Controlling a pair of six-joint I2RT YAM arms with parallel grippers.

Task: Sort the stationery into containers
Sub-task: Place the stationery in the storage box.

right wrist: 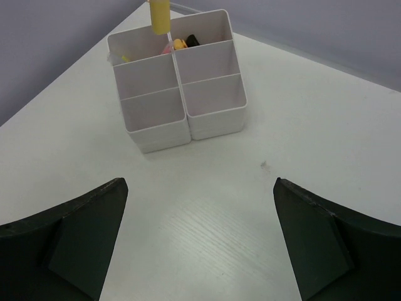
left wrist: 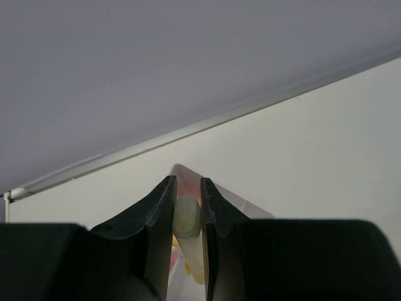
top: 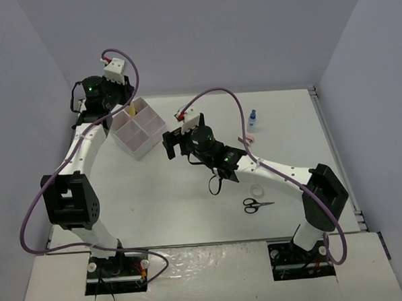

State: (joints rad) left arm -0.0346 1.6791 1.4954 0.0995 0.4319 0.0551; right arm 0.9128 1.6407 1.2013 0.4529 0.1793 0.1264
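Two black fingers point(left wrist: 160, 204) of the left gripper point(left wrist: 187, 188) are pinched tight on a yellow highlighter point(left wrist: 187, 216). It hangs straight up and down. Its low end is at the top of a far corner box of the white tray point(right wrist: 213, 119). I cannot tell if it touches anything inside. Little yellow, pink and black things lie in the two far boxes. From above, the tray sits at the far left of the table point(top: 191, 212), right by the left arm.

The right gripper point(right wrist: 199, 188) is open very wide, with nothing between its fingers. It hangs over the bare table and faces the tray, which is near but not touching.

By the right arm, a white tape roll point(top: 258, 189) lies flat, with black scissors point(top: 256, 204) just beside it. A small bottle point(top: 253, 121) with a blue cap stands up farther back, well apart from the tray.
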